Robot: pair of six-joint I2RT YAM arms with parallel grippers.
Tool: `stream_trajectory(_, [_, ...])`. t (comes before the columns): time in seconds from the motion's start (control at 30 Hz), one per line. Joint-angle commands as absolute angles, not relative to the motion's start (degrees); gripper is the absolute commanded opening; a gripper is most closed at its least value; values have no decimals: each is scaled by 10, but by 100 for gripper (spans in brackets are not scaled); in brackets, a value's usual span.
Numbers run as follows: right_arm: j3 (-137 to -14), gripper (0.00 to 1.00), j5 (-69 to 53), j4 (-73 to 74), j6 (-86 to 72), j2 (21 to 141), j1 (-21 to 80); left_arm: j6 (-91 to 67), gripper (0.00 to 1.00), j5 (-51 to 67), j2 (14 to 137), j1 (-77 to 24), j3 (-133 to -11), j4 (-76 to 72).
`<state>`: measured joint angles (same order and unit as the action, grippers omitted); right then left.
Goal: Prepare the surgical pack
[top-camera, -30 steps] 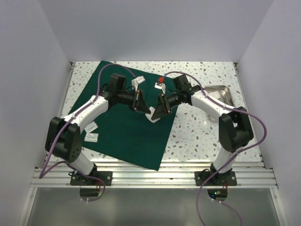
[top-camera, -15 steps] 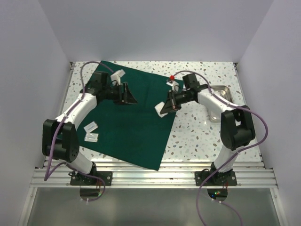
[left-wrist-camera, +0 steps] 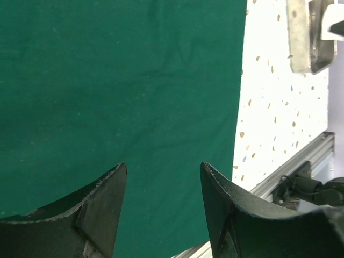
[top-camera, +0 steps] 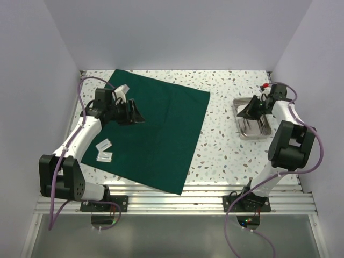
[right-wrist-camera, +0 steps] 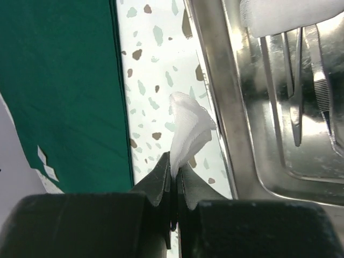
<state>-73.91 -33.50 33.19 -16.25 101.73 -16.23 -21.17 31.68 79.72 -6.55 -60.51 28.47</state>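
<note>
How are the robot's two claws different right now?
The left gripper is open and empty; the right gripper is shut on a white gauze pad. The left hangs over the green cloth; the right is at the steel tray edge. Both are black.

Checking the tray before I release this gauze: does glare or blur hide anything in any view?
Right wrist: steel tray glares in patches, instruments readable, gauze sharp. Left wrist: no glare, green cloth creases clear. Top external: evenly lit, tray tiny.

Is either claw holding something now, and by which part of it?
The right claw pinches a white gauze pad by its lower edge. The left claw is open and holds nothing.
</note>
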Motion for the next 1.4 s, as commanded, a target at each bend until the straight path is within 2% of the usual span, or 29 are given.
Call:
stream_trajectory(0.0, [-754, 0, -330, 330, -119, 1023, -173, -188, 61, 281, 792, -67, -620, 298])
stream_trajectory(0.27, [-763, 0, -342, 330, -106, 1120, -219, -190, 61, 248, 795, -67, -626, 323])
stream_trajectory(0.47, [-771, 1, -271, 350, -119, 1132, -220, -190, 60, 167, 818, -67, -653, 367])
stream_trajectory(0.6, [-779, 29, -210, 385, -135, 1115, -219, -201, 61, 132, 819, -67, -650, 380])
stream_trajectory(0.63, [-782, 42, -187, 394, -147, 1106, -218, -204, 62, 127, 817, -67, -650, 382])
stream_trajectory(0.67, [-783, 46, -179, 409, -150, 1096, -217, -208, 62, 116, 817, -67, -648, 383])
stream_trajectory(0.7, [-787, 56, -165, 422, -155, 1074, -215, -211, 62, 111, 817, -67, -648, 386])
stream_trajectory(0.83, [-791, 71, -69, 482, -171, 1018, -207, -226, 63, 76, 819, -67, -649, 395])
stream_trajectory(1.03, [-805, 75, -30, 518, -185, 931, -154, -240, 64, -27, 836, -63, -661, 436])
stream_trajectory(1.27, [-866, 72, -81, 493, -195, 953, 78, -257, 63, -147, 876, -40, -682, 496])
stream_trajectory(1.37, [-877, 69, -106, 497, -175, 979, 157, -280, 58, -199, 911, -38, -691, 518])
